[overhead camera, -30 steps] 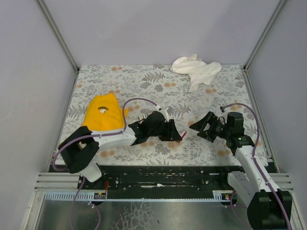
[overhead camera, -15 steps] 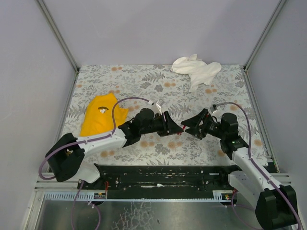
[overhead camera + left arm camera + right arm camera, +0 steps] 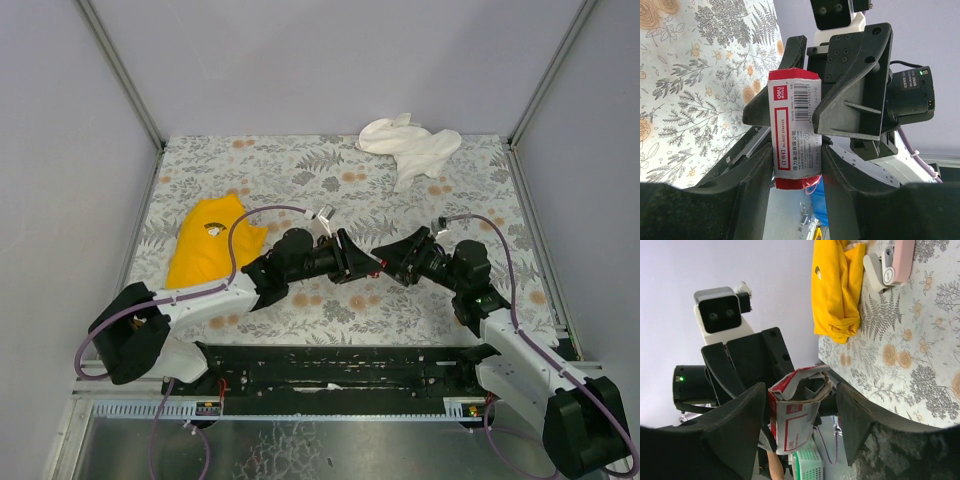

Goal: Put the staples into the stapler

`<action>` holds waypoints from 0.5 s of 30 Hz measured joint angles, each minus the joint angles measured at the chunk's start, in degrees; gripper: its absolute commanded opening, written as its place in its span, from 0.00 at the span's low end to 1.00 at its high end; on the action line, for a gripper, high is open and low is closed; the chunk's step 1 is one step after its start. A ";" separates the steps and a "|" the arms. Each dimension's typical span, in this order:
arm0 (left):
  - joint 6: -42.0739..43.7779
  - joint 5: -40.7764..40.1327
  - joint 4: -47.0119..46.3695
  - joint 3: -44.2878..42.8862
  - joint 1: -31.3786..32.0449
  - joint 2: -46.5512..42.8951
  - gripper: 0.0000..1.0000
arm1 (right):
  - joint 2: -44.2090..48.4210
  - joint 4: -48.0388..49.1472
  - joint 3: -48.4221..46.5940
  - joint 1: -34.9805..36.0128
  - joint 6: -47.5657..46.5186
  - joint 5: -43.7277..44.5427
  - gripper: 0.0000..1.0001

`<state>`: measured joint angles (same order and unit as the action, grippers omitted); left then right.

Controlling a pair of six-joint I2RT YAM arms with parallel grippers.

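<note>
Top view: both arms meet over the middle of the floral table [image 3: 300, 165]. The left gripper [image 3: 362, 262] and right gripper [image 3: 396, 258] are nose to nose with a sliver of the red staple box [image 3: 379, 266] between them, off the surface. The yellow cloth [image 3: 208, 245] is behind the left arm and the white cloth [image 3: 410, 145] is at the far edge, well apart. Can't pick out the stapler here. Left wrist: the left gripper [image 3: 796, 152] is clamped on the near end of the staple box [image 3: 796, 125], with a finger tight against each long side and the barcode label facing the camera. The right gripper's fingers [image 3: 850, 95] straddle the far end of the box. Right wrist: the right gripper [image 3: 800, 402] has the box's end [image 3: 797, 412] sitting between its fingers, a thin gap or none on each side. Can't tell if it's actually gripping or just closed down near the box. That end of the box is open, with the grey-brown tray edge [image 3: 816, 390] showing. The pink stapler [image 3: 903, 254] lies open on the table, next to the yellow cloth [image 3: 835, 285] and well apart from the grippers.
</note>
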<state>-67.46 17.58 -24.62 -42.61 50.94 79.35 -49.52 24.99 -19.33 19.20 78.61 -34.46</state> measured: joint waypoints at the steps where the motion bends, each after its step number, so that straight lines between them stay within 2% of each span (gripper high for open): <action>1: -0.31 -0.02 -0.33 0.09 0.00 0.00 0.41 | 0.00 0.63 0.00 0.20 0.52 0.31 0.61; 6: -1.79 -0.26 -1.90 0.63 0.00 -0.35 0.42 | 0.02 2.97 0.00 0.72 2.29 1.11 0.51; 11: -2.71 -0.83 -2.82 1.09 0.00 -0.68 0.43 | 0.13 3.89 0.00 1.16 3.10 2.12 0.46; 15: -3.06 -1.01 -2.78 1.27 0.00 -0.87 0.55 | 0.31 4.04 0.00 1.33 3.13 2.47 0.45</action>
<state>-70.52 16.58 -27.40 -41.34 50.94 78.48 -49.21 29.04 -19.33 20.53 81.73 -31.99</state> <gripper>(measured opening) 0.483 0.461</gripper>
